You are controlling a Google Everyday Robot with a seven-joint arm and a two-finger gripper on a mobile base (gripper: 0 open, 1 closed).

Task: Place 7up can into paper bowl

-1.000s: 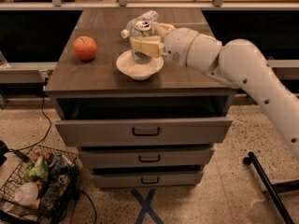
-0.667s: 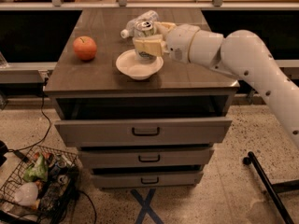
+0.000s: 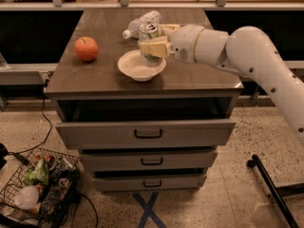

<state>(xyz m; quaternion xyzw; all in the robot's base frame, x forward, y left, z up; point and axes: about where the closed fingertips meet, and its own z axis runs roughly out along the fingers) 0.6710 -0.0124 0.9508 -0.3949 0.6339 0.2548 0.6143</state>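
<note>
The 7up can is a silvery-white and green can with a silver top. My gripper is shut on it and holds it upright just above the far right rim of the paper bowl. The bowl is off-white, shallow and round, and stands on the brown cabinet top near its front edge. The cream fingers cover the can's middle. The white arm reaches in from the right.
A red apple sits at the left of the cabinet top. A clear plastic water bottle lies behind the can. Drawers are below. A wire basket of trash stands on the floor at the left.
The gripper and can have moved slightly to the right and lower, staying above its far right rim. The bowl, apple and bottle have not moved.
</note>
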